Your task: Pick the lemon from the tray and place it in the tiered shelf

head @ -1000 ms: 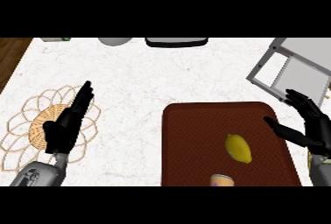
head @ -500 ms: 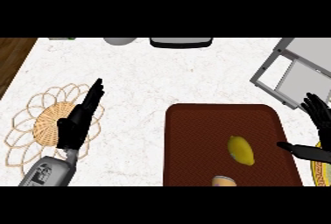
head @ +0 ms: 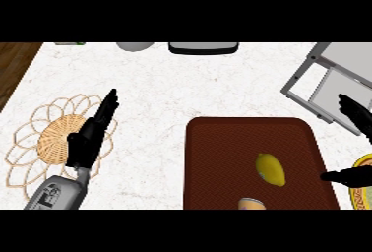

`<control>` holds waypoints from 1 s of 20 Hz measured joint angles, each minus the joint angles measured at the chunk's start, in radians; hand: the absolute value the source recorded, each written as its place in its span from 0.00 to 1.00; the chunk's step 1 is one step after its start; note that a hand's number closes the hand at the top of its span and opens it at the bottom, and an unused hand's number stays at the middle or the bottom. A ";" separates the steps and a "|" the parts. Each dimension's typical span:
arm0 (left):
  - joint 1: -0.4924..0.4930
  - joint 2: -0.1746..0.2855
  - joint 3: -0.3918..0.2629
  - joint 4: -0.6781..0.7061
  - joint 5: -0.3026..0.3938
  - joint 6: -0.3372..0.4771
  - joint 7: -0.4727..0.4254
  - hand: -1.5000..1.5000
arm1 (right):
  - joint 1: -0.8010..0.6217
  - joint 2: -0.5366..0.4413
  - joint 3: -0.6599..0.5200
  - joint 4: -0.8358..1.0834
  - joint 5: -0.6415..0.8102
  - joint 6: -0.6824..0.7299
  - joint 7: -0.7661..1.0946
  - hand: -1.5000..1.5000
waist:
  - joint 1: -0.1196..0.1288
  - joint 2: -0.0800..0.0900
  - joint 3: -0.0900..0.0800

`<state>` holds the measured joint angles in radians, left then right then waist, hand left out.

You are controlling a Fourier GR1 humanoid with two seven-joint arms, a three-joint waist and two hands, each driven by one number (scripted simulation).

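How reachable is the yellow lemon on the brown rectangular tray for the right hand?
Probably yes: the open right hand hovers just right of the yellow lemon, with only bare brown rectangular tray between them.

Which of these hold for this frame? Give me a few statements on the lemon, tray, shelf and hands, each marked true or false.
1. The lemon lies on the brown tray. True.
2. The right hand is curled round the lemon. False: it is open at the view's right edge, apart from the lemon.
3. The left hand is open, over the woven mat. True.
4. The tiered shelf stands at the view's left edge. False: it is at the upper right, beyond the tray.
5. The lemon is the only thing on the tray. False: a second, tan object shows at the tray's near edge.
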<state>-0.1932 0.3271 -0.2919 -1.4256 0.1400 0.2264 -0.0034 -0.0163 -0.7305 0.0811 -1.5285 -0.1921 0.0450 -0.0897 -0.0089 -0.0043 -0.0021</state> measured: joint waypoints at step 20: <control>-0.020 -0.059 0.058 0.021 -0.061 -0.048 0.012 0.50 | 0.010 -0.054 0.179 -0.498 0.330 0.150 0.648 0.00 | 0.006 0.003 0.001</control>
<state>-0.2135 0.2677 -0.2343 -1.4045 0.0788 0.1784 0.0083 -0.0066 -0.7846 0.2597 -2.0264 0.1374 0.1952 0.5579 -0.0032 -0.0012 -0.0006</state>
